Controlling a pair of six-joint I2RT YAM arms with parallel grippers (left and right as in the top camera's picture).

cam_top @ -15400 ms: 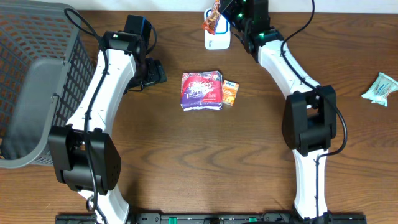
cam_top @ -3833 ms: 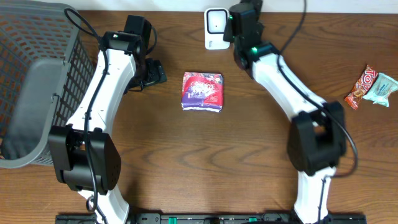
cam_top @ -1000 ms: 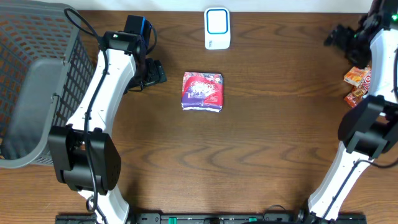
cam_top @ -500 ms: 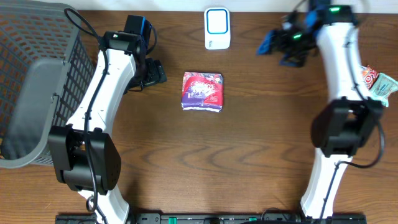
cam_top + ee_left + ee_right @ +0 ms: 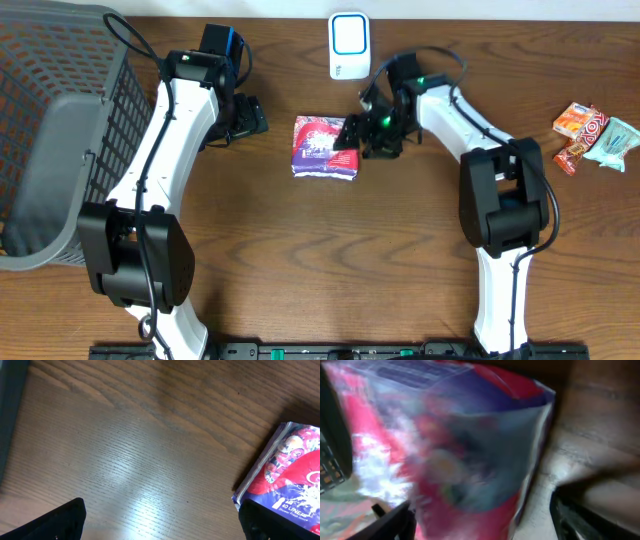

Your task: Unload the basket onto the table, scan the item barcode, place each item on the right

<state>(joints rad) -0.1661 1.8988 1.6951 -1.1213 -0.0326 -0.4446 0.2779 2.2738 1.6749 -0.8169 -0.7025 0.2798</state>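
A purple and red packet (image 5: 322, 146) lies flat on the wooden table in the middle of the overhead view. My right gripper (image 5: 360, 135) is at its right edge, low over the table. In the right wrist view the blurred packet (image 5: 460, 445) fills the space between my right gripper's (image 5: 480, 520) fingers, with a gap showing on the right side; the jaws stand open. The white scanner (image 5: 349, 45) stands at the back edge. My left gripper (image 5: 250, 118) hovers open to the packet's left. A corner of the packet (image 5: 290, 470) shows in the left wrist view beside my left gripper (image 5: 162, 525).
A dark mesh basket (image 5: 60, 130) takes up the far left. At the far right lie an orange box (image 5: 571, 120), a red snack bar (image 5: 582, 140) and a teal packet (image 5: 613, 138).
My right arm has swung from the far right across the table to the packet's right edge, and its jaws have narrowed a little. The left arm has not moved.
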